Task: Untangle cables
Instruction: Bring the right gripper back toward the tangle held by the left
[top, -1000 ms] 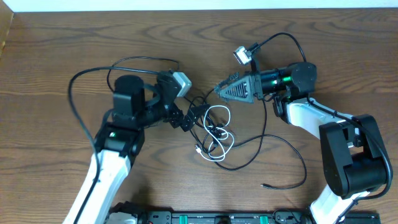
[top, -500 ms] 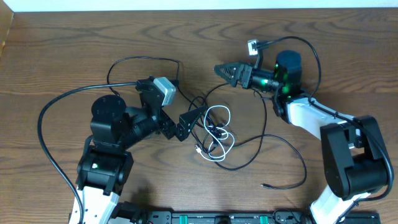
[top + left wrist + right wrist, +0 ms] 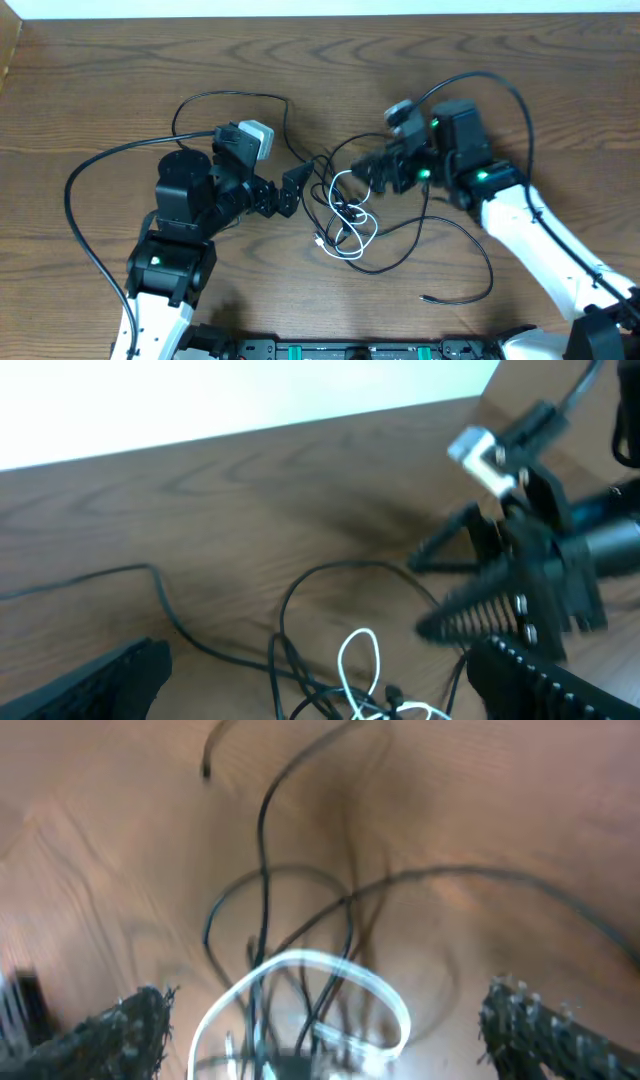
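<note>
Overhead: wood-grain table (image 3: 100, 90). Cables (image 3: 345, 215), thin black cords plus white loops, tangled at centre between left gripper (image 3: 290, 192) and right gripper (image 3: 365, 172).
Left wrist: left gripper jaws spread wide, holding nothing.
Right wrist: blurred. Right gripper's ribbed black fingers (image 3: 130, 1025) spread, cables between them, not pinched.

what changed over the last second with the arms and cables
The right gripper swung away, then came in over the cables, fingers open. The left arm drew back leftward, the left gripper staying open beside the tangle. The cables lay unmoved; nothing was gripped.
</note>
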Robot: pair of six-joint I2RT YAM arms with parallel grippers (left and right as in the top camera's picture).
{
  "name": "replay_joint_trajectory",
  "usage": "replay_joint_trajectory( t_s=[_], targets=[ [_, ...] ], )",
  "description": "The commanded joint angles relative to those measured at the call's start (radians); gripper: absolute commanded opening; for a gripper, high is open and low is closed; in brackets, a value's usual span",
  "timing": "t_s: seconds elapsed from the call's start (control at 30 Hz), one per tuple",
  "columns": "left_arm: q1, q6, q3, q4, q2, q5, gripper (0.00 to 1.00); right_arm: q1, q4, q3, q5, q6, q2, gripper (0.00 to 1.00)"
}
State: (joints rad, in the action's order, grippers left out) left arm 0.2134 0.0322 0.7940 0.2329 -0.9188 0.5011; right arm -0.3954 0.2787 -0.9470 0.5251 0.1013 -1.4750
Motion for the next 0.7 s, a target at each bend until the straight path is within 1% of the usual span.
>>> replay_joint_trajectory(
  t_s=[0.0, 0.13, 0.2, 0.23, 0.27, 0.3, 0.33, 0.37, 0.4, 0.43, 0.5, 0.53, 0.57, 0.67],
  targets=[
    [0.001, -0.004, 0.012, 0.024, -0.028, -0.024, 0.99, -0.095, 0.06, -0.003, -0.164, -0.129, -0.032, 0.89],
    [0.001, -0.021, 0.012, 0.038, -0.043, -0.024, 0.99, -0.177, 0.043, -0.003, -0.191, -0.129, -0.08, 0.9],
    [0.001, -0.039, 0.012, 0.031, -0.043, -0.024, 0.99, -0.205, 0.019, -0.003, -0.233, -0.128, -0.101, 0.82],
    [0.001, -0.039, 0.012, 0.029, -0.043, -0.023, 0.99, -0.218, 0.008, -0.003, -0.27, -0.127, -0.117, 0.75],
    [0.001, -0.039, 0.012, 0.029, -0.043, -0.023, 0.99, -0.228, -0.003, -0.003, -0.307, -0.124, -0.137, 0.64],
    [0.001, -0.043, 0.012, 0.031, -0.043, -0.023, 0.99, -0.233, -0.013, -0.003, -0.326, -0.124, -0.156, 0.56],
    [0.001, -0.051, 0.012, 0.032, -0.043, -0.023, 0.99, -0.238, -0.027, -0.003, -0.332, -0.124, -0.178, 0.53],
    [0.001, -0.056, 0.012, 0.034, -0.043, -0.023, 0.99, -0.242, -0.047, -0.003, -0.331, -0.124, -0.207, 0.53],
    [0.002, -0.057, 0.012, 0.037, -0.043, -0.023, 0.99, -0.246, -0.065, -0.003, -0.324, -0.114, -0.232, 0.5],
    [0.001, -0.057, 0.012, 0.04, -0.043, -0.023, 0.99, -0.25, -0.085, -0.003, -0.317, -0.096, -0.259, 0.42],
    [0.001, -0.058, 0.012, 0.048, -0.043, -0.023, 0.99, -0.255, -0.106, -0.003, -0.293, -0.056, -0.295, 0.18],
    [0.001, -0.061, 0.012, 0.051, -0.043, -0.023, 0.99, -0.255, -0.106, -0.003, -0.28, -0.04, -0.304, 0.07],
    [0.001, -0.065, 0.012, 0.054, -0.043, -0.023, 0.99, -0.255, -0.106, -0.003, -0.272, -0.022, -0.304, 0.01],
    [0.001, -0.089, 0.012, 0.054, -0.043, -0.023, 0.98, -0.247, -0.103, -0.005, -0.244, -0.01, -0.274, 0.01]
  ],
)
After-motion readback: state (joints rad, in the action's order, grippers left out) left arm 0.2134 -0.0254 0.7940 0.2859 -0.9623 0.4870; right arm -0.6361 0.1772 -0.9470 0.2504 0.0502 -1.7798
